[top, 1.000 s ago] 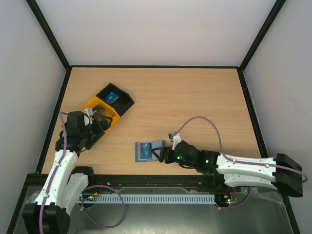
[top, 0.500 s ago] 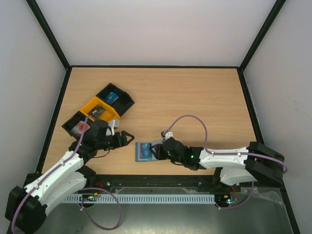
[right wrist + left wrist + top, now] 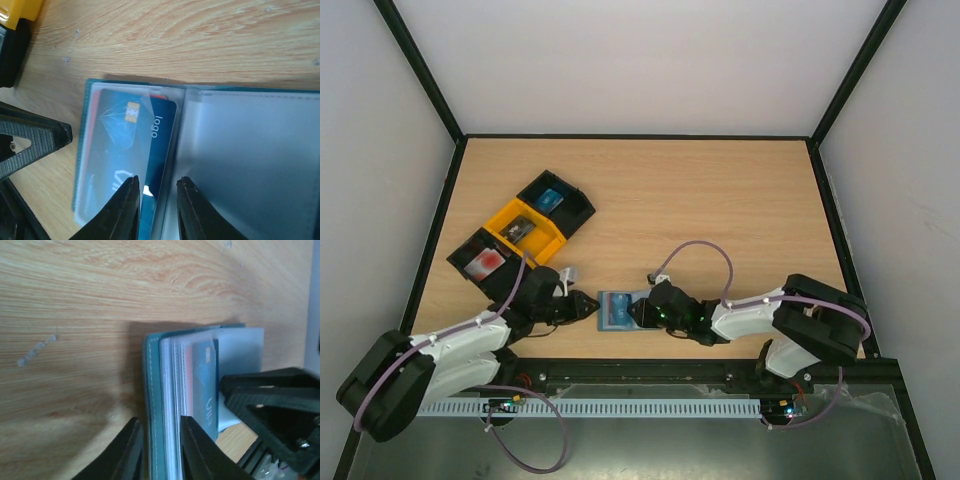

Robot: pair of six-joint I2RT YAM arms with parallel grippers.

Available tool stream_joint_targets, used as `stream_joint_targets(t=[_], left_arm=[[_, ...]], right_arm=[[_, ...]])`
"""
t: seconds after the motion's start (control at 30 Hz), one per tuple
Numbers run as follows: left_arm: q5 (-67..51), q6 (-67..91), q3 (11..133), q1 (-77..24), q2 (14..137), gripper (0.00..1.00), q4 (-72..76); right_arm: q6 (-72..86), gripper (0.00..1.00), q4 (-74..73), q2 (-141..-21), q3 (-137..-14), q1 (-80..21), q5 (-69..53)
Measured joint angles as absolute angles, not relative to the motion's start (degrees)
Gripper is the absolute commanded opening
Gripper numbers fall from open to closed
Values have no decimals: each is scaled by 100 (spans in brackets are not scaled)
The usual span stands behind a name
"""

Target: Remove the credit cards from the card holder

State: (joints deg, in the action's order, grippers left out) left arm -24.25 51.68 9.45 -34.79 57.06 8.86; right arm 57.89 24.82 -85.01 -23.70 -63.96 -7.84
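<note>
Holder point(image 3: 616, 311) is lying open and flat on the surface point(image 3: 720, 220) near its front edge, between the two tools. Left tool point(image 3: 161, 452) is coming at it from the left side, fingers parted only narrowly, with the cover edge and sleeve stack showing in the gap; cannot tell whether it is pinching them. Right tool point(image 3: 154, 210) is sitting over the holder from the right, fingers also narrowly parted, gripping nothing I can see; contact with the leaf is unclear. Blue chip card point(image 3: 125, 145) is lying in the pocket of the leaf nearer the left tool, a red edge showing behind it, its right edge under the right tool's gap. Judgement: pinning and card pickup are under way. Doing it well is going to mean the left tool holding the holder's cover edge while the right is catching the card alone, not sleeve or cover, and drawing it flat.
</note>
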Motion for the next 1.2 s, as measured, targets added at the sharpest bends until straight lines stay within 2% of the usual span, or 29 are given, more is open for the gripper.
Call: stream_joint_targets(t=[0.07, 0.2, 0.37, 0.47, 0.53, 0.7, 1.03, 1.2], left_arm=[[-2449, 5245, 897, -3496, 5841, 10, 1184], [-2458, 5306, 893, -3599, 6058, 3, 1601], [-2320, 5304, 917, -3743, 6110, 3, 1671], [-2174, 5321, 987, -3887, 5968, 10, 1531], [-2080, 5384, 1074, -4025, 5800, 11, 1463], [-1914, 5450, 1170, -4171, 5631, 9, 1455], [-1627, 5472, 1105, -4219, 6217, 8, 1715], [-1214, 5564, 1138, -4368, 6055, 4, 1072]], right_arm=[[5813, 21, 2606, -8628, -2342, -6372, -808], [5922, 20, 3100, -8757, -2154, -6313, -915], [6051, 19, 3524, -8799, -1957, -6261, -1026], [6080, 19, 3656, -8855, -1933, -6257, -1072], [6110, 19, 3769, -8899, -1914, -6252, -1100], [6178, 19, 3986, -9008, -1887, -6248, -1197], [6219, 19, 4213, -9021, -1763, -6246, -1253], [6248, 19, 4324, -9021, -1693, -6246, -1308]])
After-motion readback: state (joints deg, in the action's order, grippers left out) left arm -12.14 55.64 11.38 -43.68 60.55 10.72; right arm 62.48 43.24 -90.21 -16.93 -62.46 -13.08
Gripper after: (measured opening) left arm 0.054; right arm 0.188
